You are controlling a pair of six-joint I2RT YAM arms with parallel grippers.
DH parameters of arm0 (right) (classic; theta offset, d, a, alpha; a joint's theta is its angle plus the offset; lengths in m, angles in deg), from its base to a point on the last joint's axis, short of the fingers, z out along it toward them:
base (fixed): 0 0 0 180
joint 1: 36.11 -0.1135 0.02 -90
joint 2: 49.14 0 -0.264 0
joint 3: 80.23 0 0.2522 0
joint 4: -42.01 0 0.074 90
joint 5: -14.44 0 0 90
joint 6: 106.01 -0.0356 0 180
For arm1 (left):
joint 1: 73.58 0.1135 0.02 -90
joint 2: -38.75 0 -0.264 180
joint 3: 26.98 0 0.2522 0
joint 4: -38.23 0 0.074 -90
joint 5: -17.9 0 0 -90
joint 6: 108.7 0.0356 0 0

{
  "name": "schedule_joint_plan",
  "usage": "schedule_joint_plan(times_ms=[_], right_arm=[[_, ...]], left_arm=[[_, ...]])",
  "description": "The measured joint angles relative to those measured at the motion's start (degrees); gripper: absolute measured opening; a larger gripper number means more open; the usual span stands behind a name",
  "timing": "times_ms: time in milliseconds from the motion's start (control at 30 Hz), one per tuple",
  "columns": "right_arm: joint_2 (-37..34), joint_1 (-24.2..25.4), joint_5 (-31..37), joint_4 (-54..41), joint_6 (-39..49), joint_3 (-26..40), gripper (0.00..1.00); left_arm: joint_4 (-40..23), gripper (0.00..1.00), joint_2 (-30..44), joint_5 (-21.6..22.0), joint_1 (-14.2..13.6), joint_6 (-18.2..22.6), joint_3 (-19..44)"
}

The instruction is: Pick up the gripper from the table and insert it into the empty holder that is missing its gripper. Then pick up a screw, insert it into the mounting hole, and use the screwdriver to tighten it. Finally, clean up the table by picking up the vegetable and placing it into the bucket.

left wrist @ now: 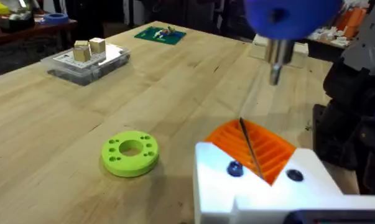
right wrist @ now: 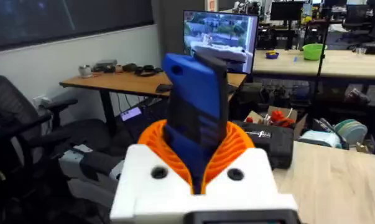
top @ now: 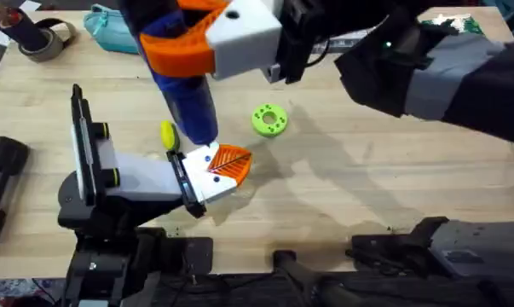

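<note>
2 arms converge on one spot. Why? (K.)

Judgement: this is the tightening step. The right gripper is clamped on the screwdriver and carries it steeply tilted, tip pointing toward 5 o'clock in the overhead view. The bit points at the gripper, whose white base already sits against the holder at table centre-left. The holder lies level, probably so the mounting face stays up for the bit. (M.)

State of the left gripper? (K.)

Closed. (M.)

What does the left wrist view add? (K.)

1 thing the overhead hides under the blue body: the thin bit. It hangs in the air above and beyond the orange ribs. It sits in no screw head. That view also shows a clear box with 3 wooden cubes, far down the table. (M.)

And the right wrist view? (K.)

It shows the grip itself: orange pads hug both sides of the blue handle. (M.)

Anything else nearby? (K.)

1 green disc, at 2 o'clock from the orange finger, near but apart. I cannot pick out the vegetable or the bucket with confidence, so I judge the cleanup not yet begun. (M.)
</note>
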Motion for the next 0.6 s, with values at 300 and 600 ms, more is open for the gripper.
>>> schedule_joint_plan(times_ms=[300, 600], right_arm=[[0.45, -1.66, 0.84, -0.02, 3.04, -1.28, 0.046], [0.43, -2.62, 3.03, 0.48, 5.10, -3.22, 0.046]], left_arm=[[0.00, 0.012, 0.00, 0.00, 0.00, 0.00, 0.00], [0.00, 0.012, 0.00, 0.00, 0.00, 0.02, 0.00]])
